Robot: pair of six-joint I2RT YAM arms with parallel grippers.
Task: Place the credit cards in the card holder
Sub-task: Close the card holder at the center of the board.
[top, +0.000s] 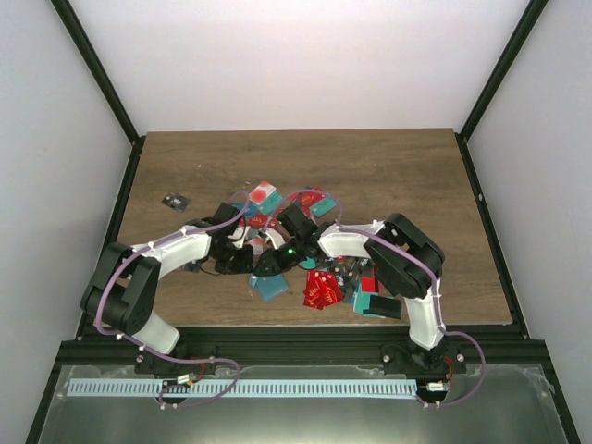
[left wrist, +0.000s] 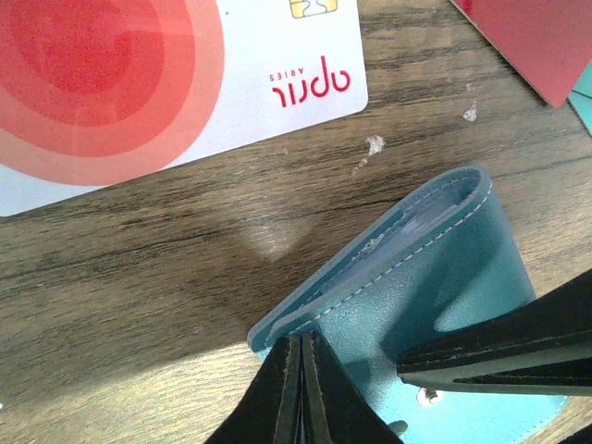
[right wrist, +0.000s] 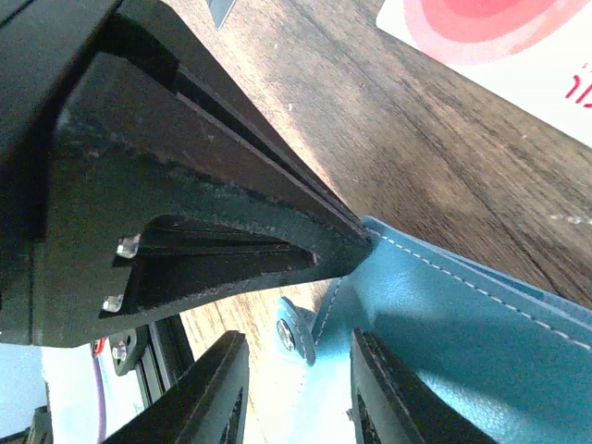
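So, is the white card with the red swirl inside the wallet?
No, the white card lies flat on the table, apart from the wallet.

Diffuse, even illumination is provided; soft shadows are cast on the table, where mild glare is recorded.

The white card is cut off top and left, the card holder below.

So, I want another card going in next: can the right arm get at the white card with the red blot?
Probably yes. The white card lies flat on the table just past the card holder, uncovered where visible; the right pincer stands open at the holder's edge.
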